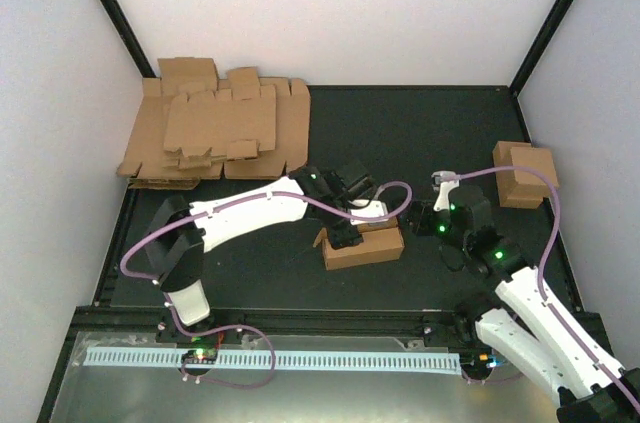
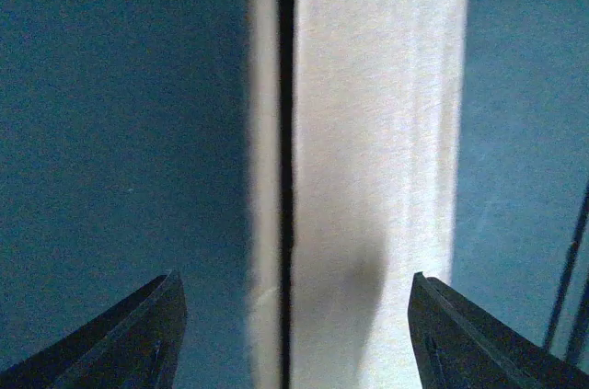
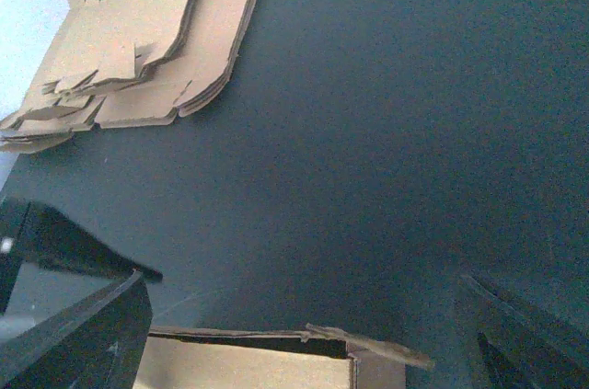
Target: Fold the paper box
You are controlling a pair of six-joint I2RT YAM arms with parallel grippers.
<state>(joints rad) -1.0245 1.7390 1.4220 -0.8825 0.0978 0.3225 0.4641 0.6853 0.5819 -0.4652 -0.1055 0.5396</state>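
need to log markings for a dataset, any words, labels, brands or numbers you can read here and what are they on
No readable text in any view.
The paper box, pile of flat blanks and folded boxes at the right: plain brown cardboard, no print.
The left arm and right arm: only green lights, no legible lettering.

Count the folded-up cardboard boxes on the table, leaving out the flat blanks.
2. The paper box sits mid-table below the left gripper; a second box stands by the right edge, though that may be two pressed together.
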